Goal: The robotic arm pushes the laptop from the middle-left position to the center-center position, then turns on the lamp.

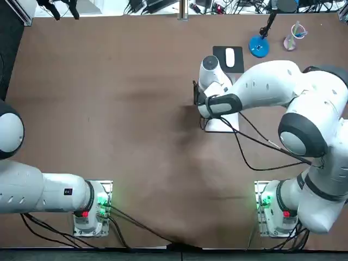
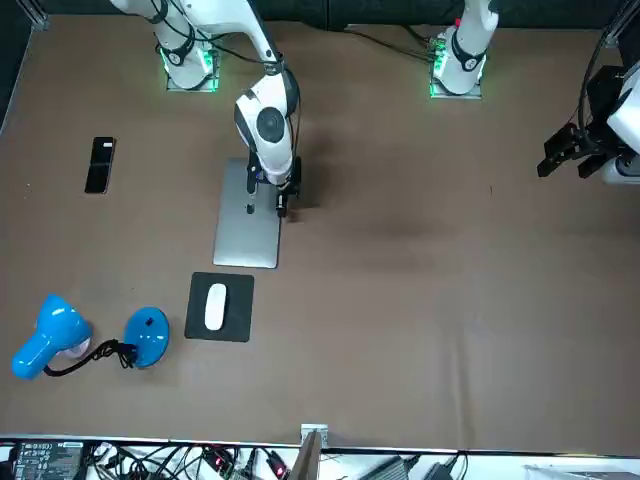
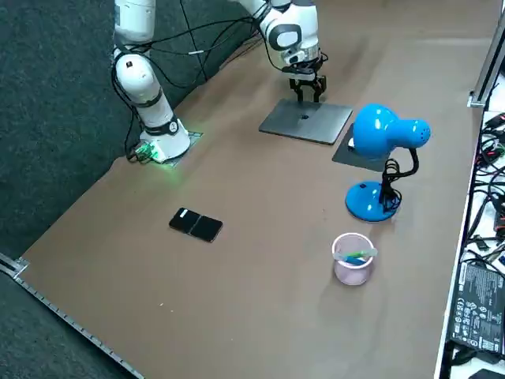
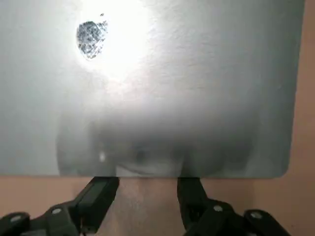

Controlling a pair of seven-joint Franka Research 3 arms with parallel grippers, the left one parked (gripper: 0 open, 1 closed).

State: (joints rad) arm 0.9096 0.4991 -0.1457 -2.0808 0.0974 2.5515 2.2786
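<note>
A white mouse (image 2: 215,306) sits on a black mouse pad (image 2: 238,326). A black phone (image 2: 100,164) and a pink cup (image 3: 351,272) stand well apart.

Brown table (image 1: 109,109), dark grey carpet floor (image 3: 47,95), tangled cables (image 2: 230,462) along one edge

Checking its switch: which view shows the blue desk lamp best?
Right side view: the blue desk lamp shows whole, upright. Front and top views flatten it from above; the wrist view misses it. The right gripper, open, is at the silver laptop's edge.
</note>
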